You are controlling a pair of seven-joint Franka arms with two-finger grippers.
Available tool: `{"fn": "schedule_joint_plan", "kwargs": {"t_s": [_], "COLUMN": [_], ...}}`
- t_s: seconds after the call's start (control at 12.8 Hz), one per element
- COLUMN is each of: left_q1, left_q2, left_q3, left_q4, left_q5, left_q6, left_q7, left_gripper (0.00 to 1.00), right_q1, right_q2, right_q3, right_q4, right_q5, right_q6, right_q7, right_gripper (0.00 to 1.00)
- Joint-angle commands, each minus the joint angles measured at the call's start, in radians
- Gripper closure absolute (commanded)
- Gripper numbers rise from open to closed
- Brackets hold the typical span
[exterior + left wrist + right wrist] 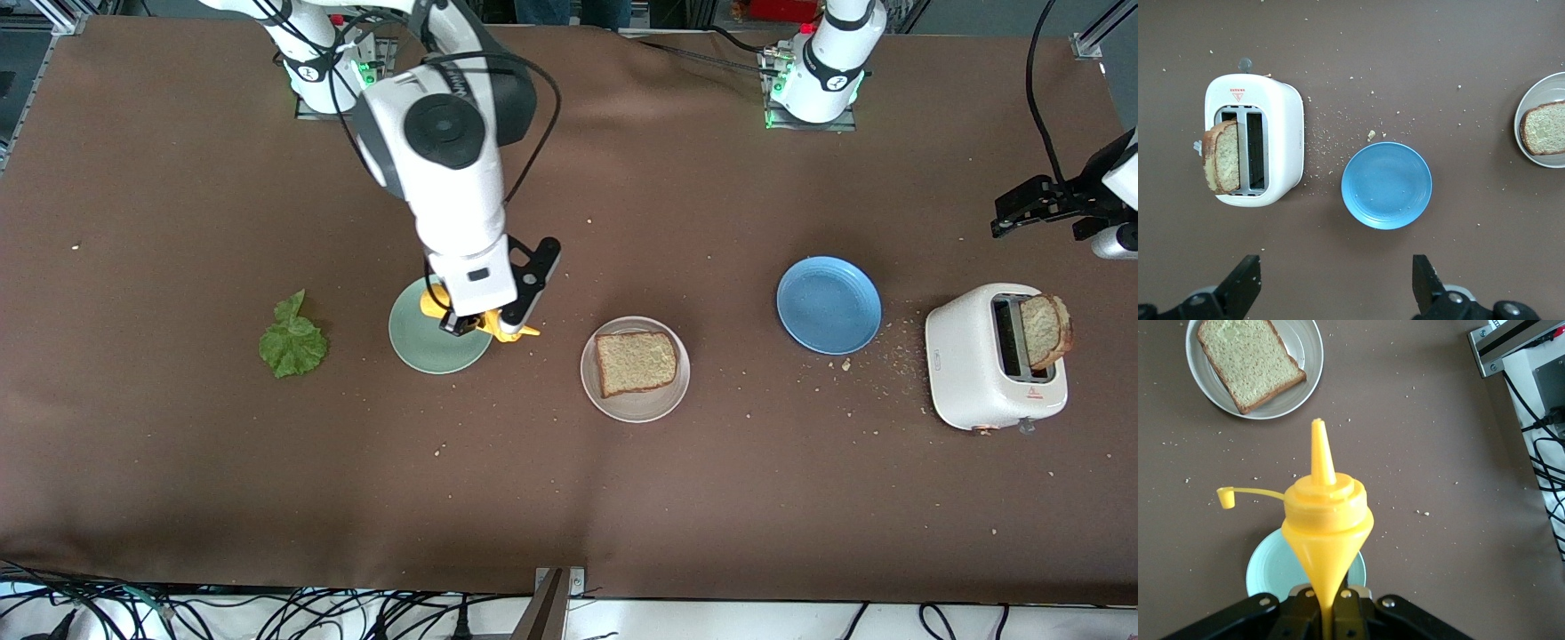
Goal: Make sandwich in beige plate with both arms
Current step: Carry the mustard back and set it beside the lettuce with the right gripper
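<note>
One slice of speckled bread [636, 363] lies on the beige plate [594, 391], seen too in the right wrist view as bread [1248, 360] on plate [1305, 340]. A second slice [1045, 331] stands up out of the white toaster [978, 373]. The lettuce leaf [292, 342] lies on the cloth toward the right arm's end. My right gripper [471, 320] is shut on a yellow squeeze bottle [1327, 520], nozzle uncapped, over the mint-green plate [427, 351]. My left gripper [1036, 227] hangs open and empty over bare cloth beside the toaster [1275, 140] and the blue plate [1386, 185].
The blue plate [829, 305] sits between the beige plate and the toaster. Crumbs are scattered around the toaster. The bottle's cap [1225, 497] dangles on its tether. The right arm's base plate [1511, 343] and cables lie along the table edge.
</note>
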Motion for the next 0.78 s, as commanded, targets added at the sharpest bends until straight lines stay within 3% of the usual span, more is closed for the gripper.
{"fn": "schedule_joint_plan", "kwargs": {"t_s": [0.0,0.39,0.7], "left_q1": [0.0,0.0,0.011], "left_q2": [-0.014,0.005,0.012], "left_q3": [0.003,0.003,0.005], "left_q4": [-0.028,-0.028,-0.029], "left_q5": [-0.012,-0.012,-0.02], "left_q6": [0.021,0.037,0.049], "left_q7": [0.01,0.013,0.014], "left_gripper": [0.0,0.0,0.0], "right_q1": [-0.092,-0.312,-0.445], "right_q2": [-0.047,-0.059,-0.048], "right_q3": [0.02,0.02,0.021], "right_q4": [-0.022,-0.085,-0.18], "right_q5": [0.149,0.537,0.711], "right_q6": [-0.059,-0.223,-0.347], "right_q7": [-0.094,-0.517,-0.93], "right_gripper": [1.0,1.0,1.0]}}
